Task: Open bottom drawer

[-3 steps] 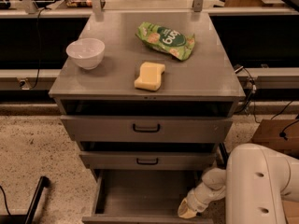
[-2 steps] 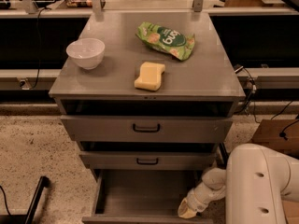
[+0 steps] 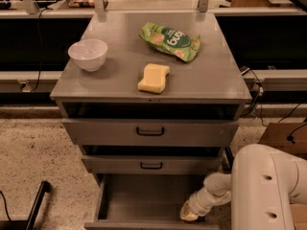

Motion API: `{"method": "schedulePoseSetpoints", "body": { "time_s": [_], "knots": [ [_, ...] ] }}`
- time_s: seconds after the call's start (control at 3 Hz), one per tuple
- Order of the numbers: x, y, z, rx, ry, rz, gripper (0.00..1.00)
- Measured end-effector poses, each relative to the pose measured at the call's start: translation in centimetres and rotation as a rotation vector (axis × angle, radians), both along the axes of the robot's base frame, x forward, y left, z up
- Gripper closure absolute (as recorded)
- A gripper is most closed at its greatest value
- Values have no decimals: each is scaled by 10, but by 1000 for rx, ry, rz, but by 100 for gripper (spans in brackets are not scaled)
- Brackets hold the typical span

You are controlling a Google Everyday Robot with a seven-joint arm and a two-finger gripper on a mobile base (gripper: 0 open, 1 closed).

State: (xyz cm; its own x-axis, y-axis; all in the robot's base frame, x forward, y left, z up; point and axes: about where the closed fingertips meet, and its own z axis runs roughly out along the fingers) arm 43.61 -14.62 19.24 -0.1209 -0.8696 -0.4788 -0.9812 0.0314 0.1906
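Observation:
The grey cabinet (image 3: pixel 151 75) has three drawers. The bottom drawer (image 3: pixel 144 201) stands pulled out, and I see its bare grey inside from above. Its front is only a thin edge at the bottom of the view, and its handle is hidden. My gripper (image 3: pixel 189 213) is low at the drawer's front right corner, its pale tip inside or against the right end of the front. The white arm (image 3: pixel 261 186) reaches in from the lower right. The top drawer (image 3: pixel 150 132) and the middle drawer (image 3: pixel 151 165) each stick out slightly, with a dark gap above.
On the cabinet top are a white bowl (image 3: pixel 88 54), a yellow sponge (image 3: pixel 154 78) and a green snack bag (image 3: pixel 170 41). A cardboard box (image 3: pixel 283 138) and cables lie on the floor at the right. A black bar (image 3: pixel 36 207) stands at the lower left on the speckled floor.

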Motion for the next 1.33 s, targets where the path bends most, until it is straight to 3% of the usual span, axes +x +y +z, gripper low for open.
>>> {"method": "schedulePoseSetpoints", "body": {
  "time_s": [0.33, 0.67, 1.0, 1.33],
  "knots": [
    [9, 2, 2, 13, -26, -29, 100],
    [10, 4, -8, 83, -40, -29, 100],
    [15, 4, -10, 90, -48, -22, 100],
    [10, 18, -8, 91, -84, -8, 100]
  ]
}}
